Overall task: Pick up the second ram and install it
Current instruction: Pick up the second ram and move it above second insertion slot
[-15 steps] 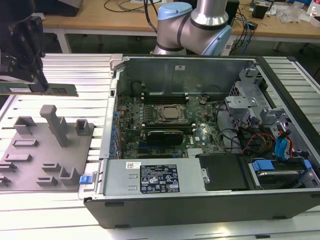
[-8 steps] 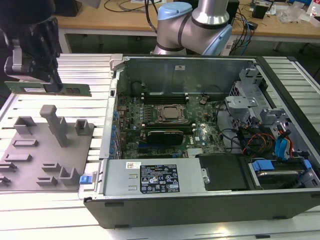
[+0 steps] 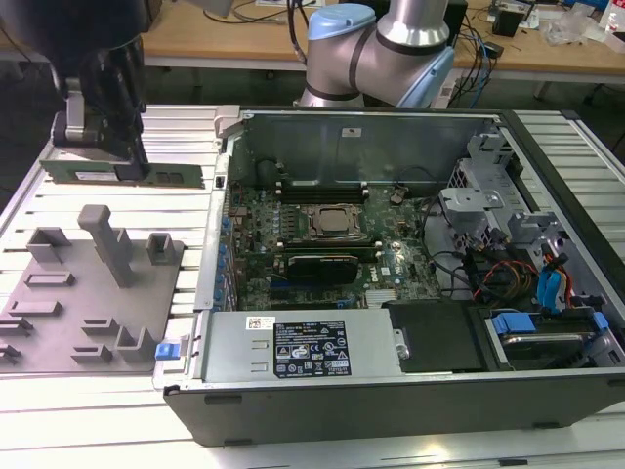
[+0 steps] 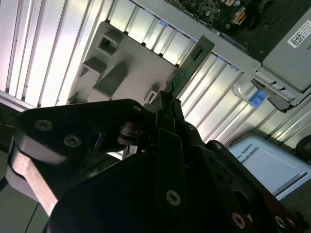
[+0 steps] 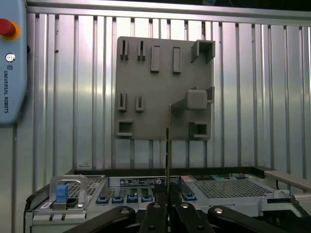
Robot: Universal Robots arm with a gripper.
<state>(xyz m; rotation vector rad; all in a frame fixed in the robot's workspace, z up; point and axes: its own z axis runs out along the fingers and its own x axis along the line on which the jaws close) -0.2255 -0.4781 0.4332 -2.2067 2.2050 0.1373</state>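
A green ram stick [image 3: 122,175] hangs level in the air over the slatted table, above the far edge of the grey fixture plate [image 3: 88,293]. My black gripper [image 3: 115,156] is shut on the stick from above, at the exterior view's left, well outside the open computer case [image 3: 391,391]. In the second wrist view the ram stick [image 4: 192,63] juts out from between the fingers [image 4: 165,114]. The first wrist view sees the ram stick [image 5: 168,141] edge-on as a thin line rising from the gripper [image 5: 168,206]. The motherboard [image 3: 322,230], with its memory slots beside the processor, lies inside the case.
The fixture plate [image 5: 163,87] carries upright grey posts and holders [image 3: 109,239]. The arm's base [image 3: 376,49] stands behind the case. Drive cages and cables [image 3: 518,264] fill the case's right side, and a power supply [image 3: 293,347] sits along its near wall. A pendant [image 5: 12,63] lies on the table.
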